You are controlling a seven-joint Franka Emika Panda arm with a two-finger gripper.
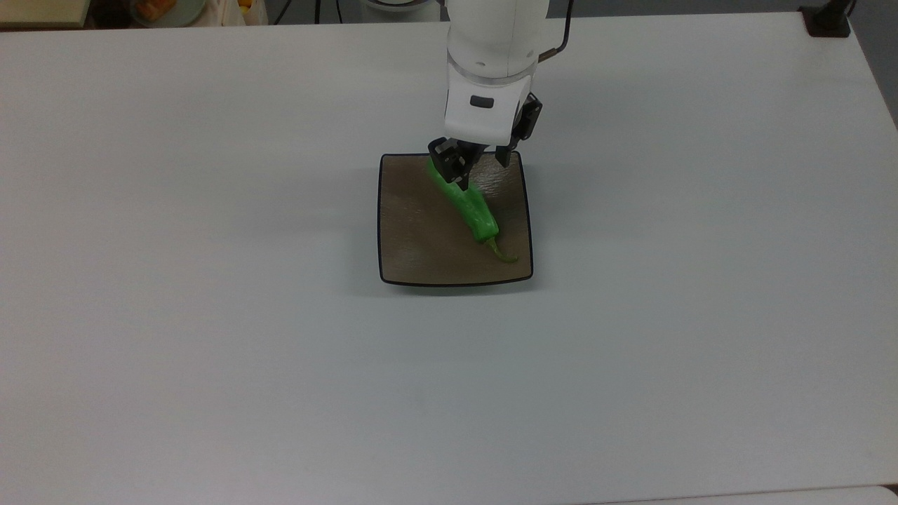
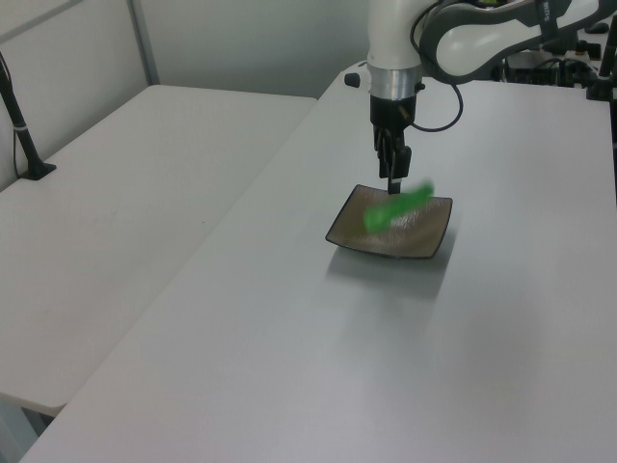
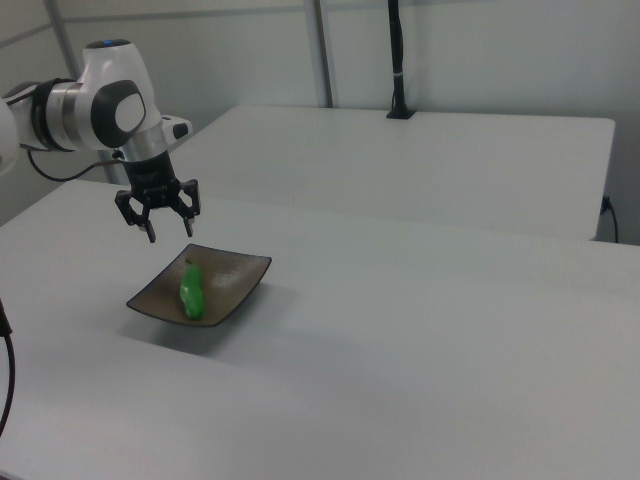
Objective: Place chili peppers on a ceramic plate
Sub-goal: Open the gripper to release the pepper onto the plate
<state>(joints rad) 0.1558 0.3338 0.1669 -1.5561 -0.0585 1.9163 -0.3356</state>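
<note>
The bright green chili pepper [image 1: 470,207] lies diagonally on the square brown ceramic plate [image 1: 414,238], its stem pointing to the top view's lower right. My gripper [image 1: 477,163] hangs open just above the plate's far edge, with nothing between its fingers. In the left view the pepper [image 2: 397,205] looks smeared over the plate [image 2: 429,243], right under the gripper [image 2: 393,179]. The right view has the gripper [image 3: 168,230] spread open above the plate [image 3: 240,275], clear of the pepper [image 3: 191,290].
The plate sits mid-table on a wide white tabletop [image 1: 210,351]. A black post base [image 1: 828,19] stands at the top view's upper right corner. A second white table [image 2: 116,193] with a black post [image 2: 24,135] adjoins in the left view.
</note>
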